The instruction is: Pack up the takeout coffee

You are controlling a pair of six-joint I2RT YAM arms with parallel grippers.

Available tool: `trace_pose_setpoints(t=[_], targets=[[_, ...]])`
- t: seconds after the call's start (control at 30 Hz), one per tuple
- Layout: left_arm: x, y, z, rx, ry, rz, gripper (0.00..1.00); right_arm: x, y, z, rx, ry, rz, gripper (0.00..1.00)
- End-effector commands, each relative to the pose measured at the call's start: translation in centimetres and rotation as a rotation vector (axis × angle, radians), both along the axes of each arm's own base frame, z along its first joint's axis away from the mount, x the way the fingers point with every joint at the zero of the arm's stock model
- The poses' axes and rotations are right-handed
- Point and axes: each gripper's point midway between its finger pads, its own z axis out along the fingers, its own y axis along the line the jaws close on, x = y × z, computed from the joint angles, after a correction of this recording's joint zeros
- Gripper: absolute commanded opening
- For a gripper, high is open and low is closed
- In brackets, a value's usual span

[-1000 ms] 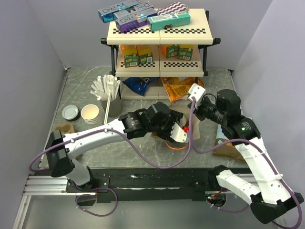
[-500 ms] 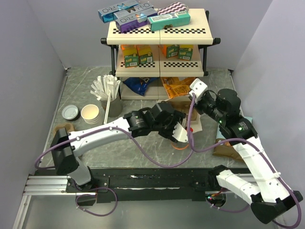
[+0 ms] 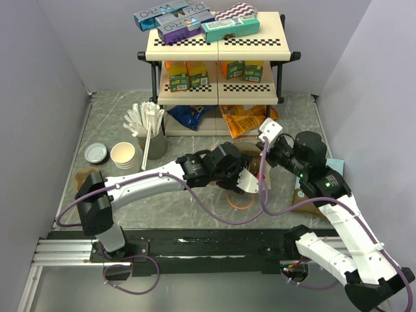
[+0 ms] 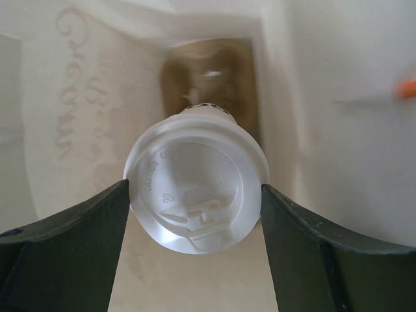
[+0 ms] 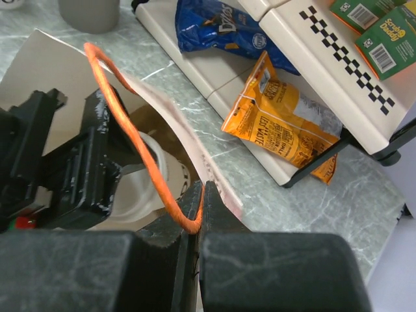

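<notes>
Paper walls are closing round the takeout coffee (image 4: 195, 175), which is hanging inside the white bag (image 4: 325, 130) with its translucent plastic lid facing up and the brown bag floor showing below it. It is going in upright and, as I judge it, is not yet standing on the bottom. The left gripper (image 4: 194, 195) is reaching down through the bag mouth, its dark fingers (image 4: 78, 240) standing wide and appearing to press on the lid's rim from both sides, which is keeping the cup level. The right gripper (image 5: 200, 195) is pinching the bag's orange cord handle (image 5: 127, 123) between fully closed jaws, apparently to be holding the mouth open for the other arm. Faint looping script is showing in reverse through the bag's left wall, and I cannot read it. The raised lettering on the lid is too small to read, though a recycling triangle is showing. On the shelf (image 5: 305, 39) at the far side, green boxes (image 5: 390, 52) are reading "Scrub Daddy" and a blue crisp bag (image 5: 221, 32) is showing the Doritos name. An open paper cup (image 3: 123, 155) and a loose lid (image 3: 95, 153) are sitting at the left, well apart from the bag.
</notes>
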Motion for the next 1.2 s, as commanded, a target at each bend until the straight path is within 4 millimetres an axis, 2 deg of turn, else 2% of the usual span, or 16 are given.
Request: trace_pose_setpoints(t=[0.0, 0.17, 0.3, 0.57, 0.7, 0.83, 0.87, 0.93, 1.0, 1.17], targets=[[0.8, -1.1, 0.7, -0.039, -0.033, 0.022, 0.01, -0.3, 0.7, 1.6, 0.069, -0.023, 0.01, 0.0], [1.0, -2.1, 1.5, -0.06, -0.035, 0.011, 0.01, -0.7, 1.1, 1.4, 0.09, 0.002, 0.024, 0.0], [1.1, -2.5, 0.5, -0.042, -0.013, 0.012, 0.01, -0.6, 0.9, 1.2, 0.085, 0.0, 0.012, 0.0], [2.2, -3.8, 1.1, -0.084, -0.044, 0.04, 0.01, -0.7, 1.2, 1.1, 0.114, 0.008, 0.013, 0.0], [2.8, -3.6, 2.0, -0.147, 0.005, 0.08, 0.01, -0.8, 1.0, 1.6, 0.124, -0.003, 0.005, 0.0], [2.3, -3.1, 2.8, -0.217, 0.097, 0.066, 0.01, -0.6, 0.9, 2.1, 0.143, -0.015, -0.013, 0.0], [2.0, -2.8, 2.0, -0.211, 0.106, 0.063, 0.01, -0.4, 0.8, 2.2, 0.152, -0.015, -0.021, 0.0], [1.7, -2.9, 2.6, -0.249, 0.102, 0.044, 0.01, -0.2, 1.0, 2.3, 0.164, -0.017, -0.024, 0.0], [1.4, -2.9, 1.7, -0.239, 0.124, 0.045, 0.01, 0.0, 1.1, 2.3, 0.169, -0.017, -0.024, 0.0], [1.5, -3.2, 1.2, -0.245, 0.141, 0.059, 0.01, 0.1, 1.2, 2.2, 0.16, -0.011, -0.021, 0.0]])
